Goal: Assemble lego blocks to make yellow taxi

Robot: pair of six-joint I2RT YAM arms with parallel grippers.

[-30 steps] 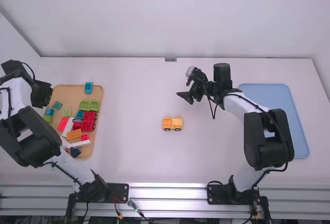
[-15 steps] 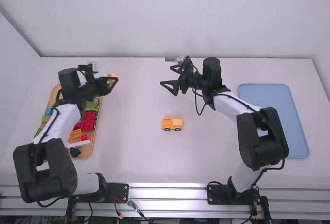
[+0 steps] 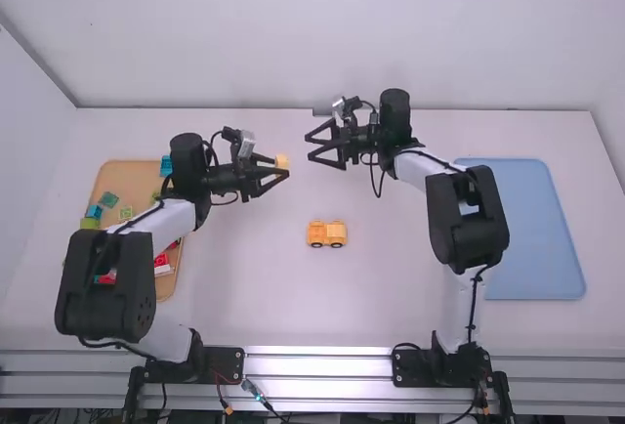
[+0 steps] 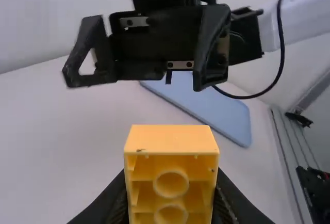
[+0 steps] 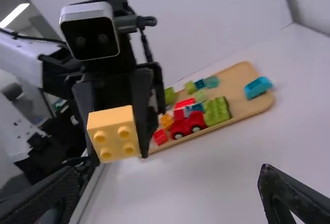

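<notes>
Above the table, left of the middle, my left gripper (image 3: 277, 171) is shut on a yellow-orange block (image 3: 282, 161). In the left wrist view that block (image 4: 171, 167) fills the gap between the fingers of the left gripper (image 4: 171, 198), its hollow underside showing. Its four-studded top face (image 5: 112, 133) is visible in the right wrist view. My right gripper (image 3: 314, 145) stands open and empty, facing the left one across a short gap; in the right wrist view the fingers of the right gripper (image 5: 167, 193) are wide apart. A yellow wheeled base (image 3: 326, 234) rests on the table nearer the arm bases.
A wooden tray (image 3: 115, 178) at the left holds red, green, blue and orange blocks, partly under the left arm. On the right lies a blue tray (image 3: 537, 219), beside the right arm.
My left gripper has come from over the wooden tray toward the middle, bringing the yellow-orange block. The right gripper has shifted left and slightly up the picture. The wheeled base has stayed put.
</notes>
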